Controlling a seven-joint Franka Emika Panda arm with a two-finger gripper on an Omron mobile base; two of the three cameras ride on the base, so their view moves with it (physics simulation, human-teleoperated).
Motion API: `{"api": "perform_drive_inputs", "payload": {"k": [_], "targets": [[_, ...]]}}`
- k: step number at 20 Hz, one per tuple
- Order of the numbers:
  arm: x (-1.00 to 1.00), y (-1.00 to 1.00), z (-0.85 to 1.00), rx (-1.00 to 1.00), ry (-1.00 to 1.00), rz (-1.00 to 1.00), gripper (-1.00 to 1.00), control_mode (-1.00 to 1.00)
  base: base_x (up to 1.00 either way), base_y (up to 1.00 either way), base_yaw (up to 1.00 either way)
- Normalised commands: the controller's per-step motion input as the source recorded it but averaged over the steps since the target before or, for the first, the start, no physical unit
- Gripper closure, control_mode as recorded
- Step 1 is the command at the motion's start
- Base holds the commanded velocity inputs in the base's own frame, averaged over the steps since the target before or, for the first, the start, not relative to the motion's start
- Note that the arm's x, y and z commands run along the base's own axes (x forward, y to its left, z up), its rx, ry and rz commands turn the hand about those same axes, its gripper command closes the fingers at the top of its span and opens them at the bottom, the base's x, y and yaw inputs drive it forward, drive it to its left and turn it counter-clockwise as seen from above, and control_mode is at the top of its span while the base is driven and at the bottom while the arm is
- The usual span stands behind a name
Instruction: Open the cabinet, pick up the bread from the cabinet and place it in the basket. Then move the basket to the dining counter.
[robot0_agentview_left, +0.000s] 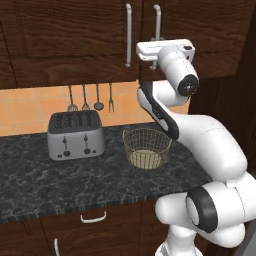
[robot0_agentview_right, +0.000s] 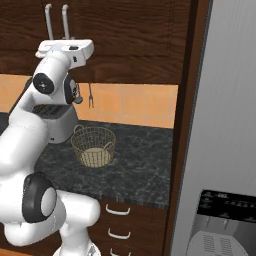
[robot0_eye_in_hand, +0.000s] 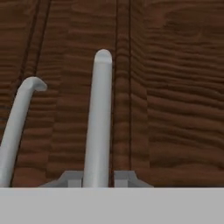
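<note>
Item: cabinet (robot0_agentview_left: 65, 35), dark brown wood, two panel doors, both shut, mounted above the black speckled counter (robot0_agentview_left: 60, 175). Fittings: two long silver bar handles side by side at the door seam, the left handle (robot0_agentview_left: 128, 35) free, the right handle (robot0_agentview_left: 157, 22) engaged. Item: gripper (robot0_eye_in_hand: 99, 178), raised to the lower part of the right handle; in the hand view the two finger tips (robot0_eye_in_hand: 70, 178) sit tight against either side of the bar, so the claw reads as closed on that handle. Item: basket (robot0_agentview_left: 146, 148), pale wire mesh, upright and empty on the counter, just right of the toaster (robot0_agentview_left: 76, 135) and near the arm's elbow. Item: bread, presumably behind the closed doors; its place cannot be told. Item: utensils (robot0_agentview_left: 90, 97) hanging on the tiled wall behind the toaster. Item: tall grey appliance (robot0_agentview_right: 225, 125) at the far right. Step in hand, as judged: opening the right door, the first stage of the task. Risks: the hold is low on a smooth round bar, so a straight pull rather than one following the hinge arc could let the tips slide off; the door swinging out may meet the arm's own forearm; a low elbow could nudge the basket along the counter.
</note>
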Motion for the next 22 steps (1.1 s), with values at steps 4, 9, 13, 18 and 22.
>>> {"api": "perform_drive_inputs", "payload": {"k": [4, 9, 13, 18, 22], "targets": [[-1.0, -0.66, 0.09, 0.0, 0.0, -0.14, 1.0, -1.0, 0.0, 0.0, 0.0], [-1.0, -0.74, 0.2, 0.0, 0.07, -0.23, 1.0, -1.0, 0.0, 0.0, 0.0], [-1.0, -0.88, 0.12, 0.04, 0.07, -0.2, 1.0, -1.0, 0.0, 0.0, 0.0], [-1.0, -0.79, 0.12, 0.09, 0.09, -0.19, 1.0, -1.0, 0.0, 0.0, 0.0], [-1.0, -0.76, 0.05, 0.09, 0.07, -0.16, 1.0, -1.0, 0.0, 0.0, 0.0]]}}
